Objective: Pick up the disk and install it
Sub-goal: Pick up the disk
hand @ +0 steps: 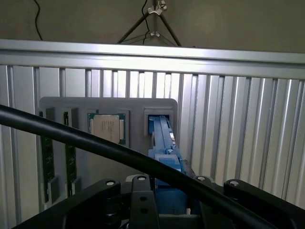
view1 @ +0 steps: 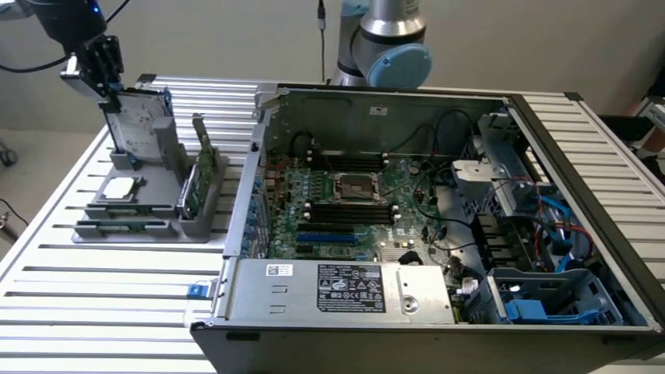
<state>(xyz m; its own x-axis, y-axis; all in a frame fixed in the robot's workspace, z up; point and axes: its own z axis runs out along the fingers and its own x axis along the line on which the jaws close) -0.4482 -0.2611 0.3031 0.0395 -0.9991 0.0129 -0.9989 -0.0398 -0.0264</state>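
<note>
Slatted aluminium table (view1: 93, 288), pale wall behind; a grey fixture (view1: 146, 230) sits on it at the exterior view's left, just beside an open computer case (view1: 385, 105) that takes up the exterior view's right.

Item under inspection: the disk (view1: 140, 125); it stands on end in the rear slot of the fixture, long axis vertical, broad face turned toward the exterior camera; its lower end appears seated in the slot, not lifted clear.

Claw: the gripper (view1: 107, 93) hangs directly above the fixture's rear slot, pointing straight down; its jaws stand at a middling width and appear clamped on the disk's upper end; contact is judged from the exterior view, where the black fingers overlap the top corner of the disk.

Governing relation: the disk lies straight below the gripper, its long axis in line with the gripper's own downward axis; in the wrist view the blue carrier runs edge-on from the slot up into the gripper body, centred, with no visible tilt.

Neighbours: a square silver chip (view1: 121, 187) lies flat in the fixture nearer the camera; a green card (view1: 198, 183) stands on edge between the disk and the case wall, near the disk but apart from it; a black cable (hand: 95, 143) crosses the wrist view in front of the fixture.
</note>
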